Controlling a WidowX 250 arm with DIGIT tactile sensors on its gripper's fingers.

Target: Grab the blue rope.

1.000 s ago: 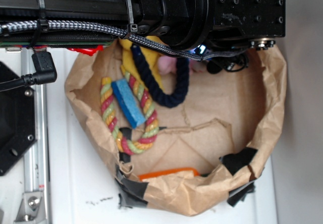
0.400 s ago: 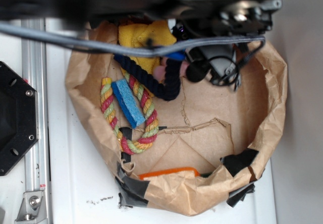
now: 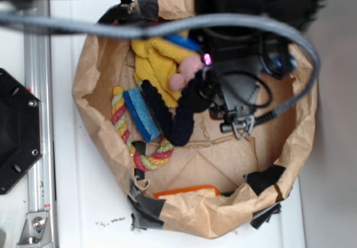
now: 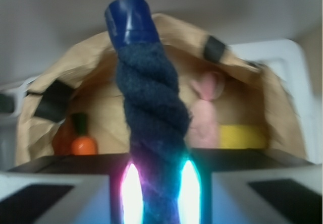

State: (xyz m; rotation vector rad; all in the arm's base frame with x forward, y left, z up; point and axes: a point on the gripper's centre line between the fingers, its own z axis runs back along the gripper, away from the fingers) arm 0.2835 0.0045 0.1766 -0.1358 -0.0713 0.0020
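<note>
one crumpled brown paper bag (image 3: pixel 95 91), rolled open into a basin with black tape patches on its rim, takes up most of the exterior view and sits on a white table (image 3: pixel 83 214). one black robot arm with a grey cable looped across the top reaches down into the bag, and its gripper (image 3: pixel 202 89) is over the upper middle of the bag floor. one thick dark navy twisted cotton rope (image 3: pixel 167 114) lies bent in a u just left of the gripper, its right arm rising to the gripper and its bend resting over the striped ring. in the wrist view the same rope (image 4: pixel 151 113) stands up between the two glowing gripper pads, filling the gap, so the jaws are pinching the rope; a blue wrapped tip caps its far end. one yellow cloth and one pink plush toy lie at the top of the bag, touching the rope. one red, yellow and green striped rope ring (image 3: pixel 124 128) sits at the left wall, with one flat blue rectangular sponge (image 3: pixel 139 114) lying across it, beside the rope. one orange object (image 3: pixel 187 191) lies along the bottom wall, partly hidden by the bag rim
</note>
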